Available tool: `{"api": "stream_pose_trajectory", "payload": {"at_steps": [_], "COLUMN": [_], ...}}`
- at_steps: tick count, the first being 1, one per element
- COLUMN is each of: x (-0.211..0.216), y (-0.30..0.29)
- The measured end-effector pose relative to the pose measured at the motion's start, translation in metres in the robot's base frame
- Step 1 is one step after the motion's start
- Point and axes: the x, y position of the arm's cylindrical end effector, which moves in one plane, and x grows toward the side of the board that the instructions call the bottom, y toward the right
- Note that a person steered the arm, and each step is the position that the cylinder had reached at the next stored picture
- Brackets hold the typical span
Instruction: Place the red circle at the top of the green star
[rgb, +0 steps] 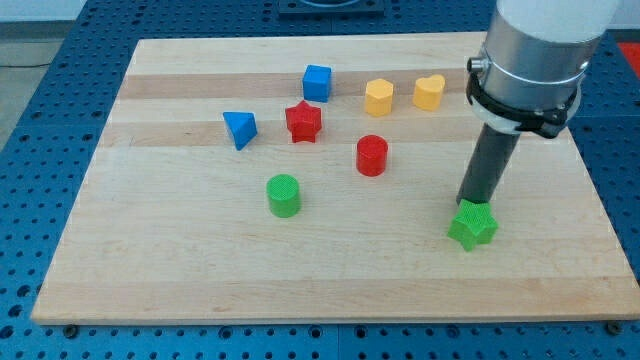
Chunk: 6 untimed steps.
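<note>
The rod's tip (468, 205) stands right at the green star (473, 225), on its upper side, seemingly touching it, though the star may hide the very end. It holds nothing. The red circle (372, 155) sits well up-left of the star. The approach has not begun; next, the tip must swing behind the circle's left side and push it rightward.

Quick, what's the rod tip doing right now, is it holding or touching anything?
My tip: no jaws, holding nothing; its end sits at the top edge of the green star, apparently touching it. The red circle lies apart, to the view's left.
</note>
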Motion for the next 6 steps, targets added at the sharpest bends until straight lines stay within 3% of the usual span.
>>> {"api": "stream_pose_trajectory", "payload": {"at_steps": [2, 4, 5, 6], "x": [-0.012, -0.09, -0.12, -0.121], "y": [0.0, -0.017, -0.051, -0.096]}}
